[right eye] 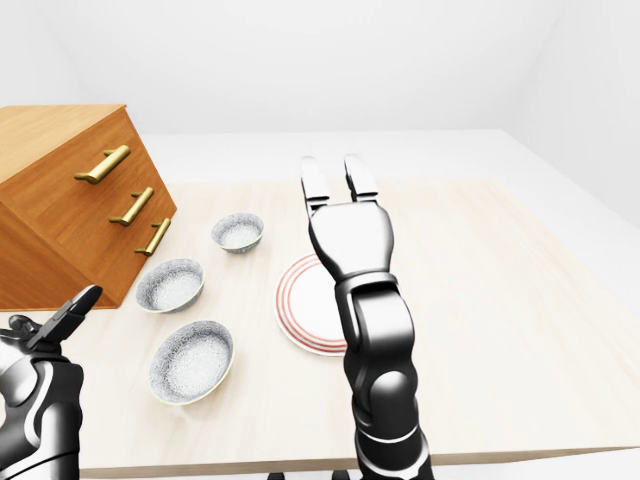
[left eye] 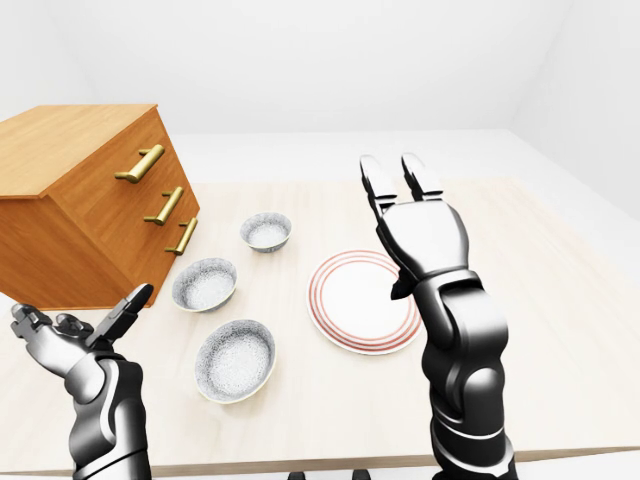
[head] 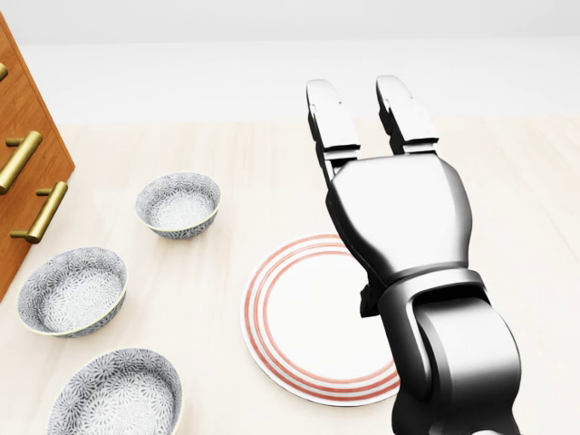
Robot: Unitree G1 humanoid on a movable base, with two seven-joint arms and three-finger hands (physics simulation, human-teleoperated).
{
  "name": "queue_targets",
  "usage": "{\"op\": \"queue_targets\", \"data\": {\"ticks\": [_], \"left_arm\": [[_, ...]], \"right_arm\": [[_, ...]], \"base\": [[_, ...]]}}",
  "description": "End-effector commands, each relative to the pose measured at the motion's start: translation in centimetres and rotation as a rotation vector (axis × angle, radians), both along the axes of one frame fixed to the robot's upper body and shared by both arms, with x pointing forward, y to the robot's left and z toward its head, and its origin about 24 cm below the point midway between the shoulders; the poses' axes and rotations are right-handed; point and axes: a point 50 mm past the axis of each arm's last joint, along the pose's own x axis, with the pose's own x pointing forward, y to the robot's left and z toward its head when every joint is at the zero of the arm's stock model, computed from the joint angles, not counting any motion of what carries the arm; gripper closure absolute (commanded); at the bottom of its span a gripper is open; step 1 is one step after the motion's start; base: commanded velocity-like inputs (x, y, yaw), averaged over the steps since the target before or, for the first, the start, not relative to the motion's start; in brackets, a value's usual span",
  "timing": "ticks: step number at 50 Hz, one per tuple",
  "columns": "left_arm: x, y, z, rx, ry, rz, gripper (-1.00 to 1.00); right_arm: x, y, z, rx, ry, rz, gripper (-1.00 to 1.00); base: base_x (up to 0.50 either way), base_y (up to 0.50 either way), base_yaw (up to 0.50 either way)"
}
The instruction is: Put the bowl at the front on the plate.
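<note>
Bowl (head: 116, 394) cut off at head view's bottom; right hand (head: 399, 213) overlaps plate (head: 299, 317)

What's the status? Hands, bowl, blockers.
Right hand open, raised over plate. Left hand open, low, empty. Bowl at head view's bottom untouched, left of plate. Nothing between bowl and plate.

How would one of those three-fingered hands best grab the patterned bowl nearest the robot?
Probably by the rim of the nearest bowl, coming down from above with one finger inside and the others outside. It sits upright, mouth up, and its outer wall narrows toward the base, so a squeeze from the sides would likely slip. The open left hand is closest.
</note>
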Motion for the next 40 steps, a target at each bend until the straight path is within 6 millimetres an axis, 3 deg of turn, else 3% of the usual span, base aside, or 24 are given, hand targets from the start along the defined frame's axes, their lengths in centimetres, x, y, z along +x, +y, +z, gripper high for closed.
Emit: {"op": "queue_targets", "data": {"ticks": [1, 7, 40], "left_arm": [[0.1, 0.0, -0.2, -0.003, 0.008, -0.001, -1.0], [-0.2, 0.1, 0.4, 0.007, -0.016, 0.003, -1.0], [-0.3, -0.1, 0.1, 0.01, -0.001, 0.004, -1.0]], "right_arm": [[0.1, 0.6, -0.2, -0.013, 0.013, 0.008, -1.0], [0.0, 1.5, 0.3, -0.008, -0.008, 0.039, -1.0], [-0.1, 8.4, -5.5, -0.105, 0.265, 0.311, -1.0]], "base": [[0.0, 0.0, 0.0], [0.0, 0.0, 0.0], [0.0, 0.0, 0.0]]}}
